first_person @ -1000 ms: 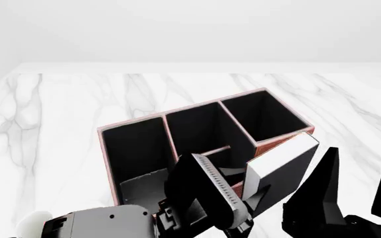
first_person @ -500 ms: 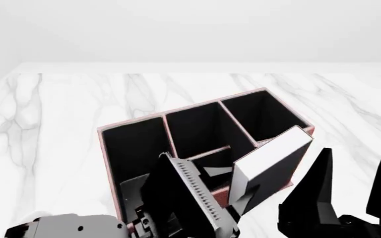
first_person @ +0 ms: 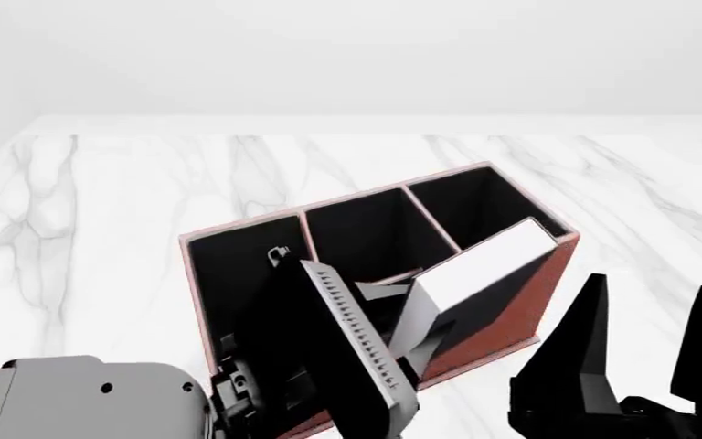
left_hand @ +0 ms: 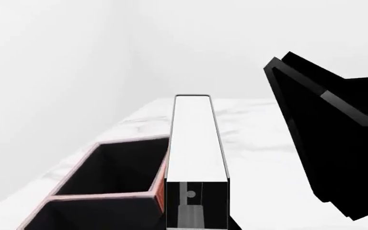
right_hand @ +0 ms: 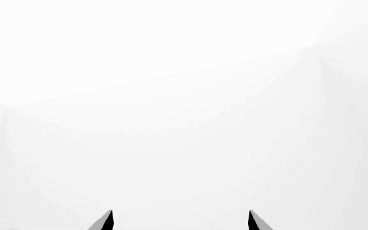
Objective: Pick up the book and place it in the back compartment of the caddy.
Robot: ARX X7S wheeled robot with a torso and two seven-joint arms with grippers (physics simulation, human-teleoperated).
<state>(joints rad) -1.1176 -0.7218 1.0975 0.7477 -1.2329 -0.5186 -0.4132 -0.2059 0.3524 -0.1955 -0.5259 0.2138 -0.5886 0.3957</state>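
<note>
Book (first_person: 494, 256) now seemingly against caddy (first_person: 504, 311) rim

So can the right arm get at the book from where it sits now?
Probably yes. The right gripper hangs open beside the caddy, with bare marble between it and the book. But the left gripper already holds the book, tilted above the caddy, so a second grasp would be crowded.

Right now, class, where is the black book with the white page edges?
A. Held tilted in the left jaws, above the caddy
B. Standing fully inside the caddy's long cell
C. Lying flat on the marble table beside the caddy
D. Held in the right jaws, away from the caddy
A: the head view shows the book slanting over the caddy in the left gripper, while the right gripper stands open and empty.
</note>
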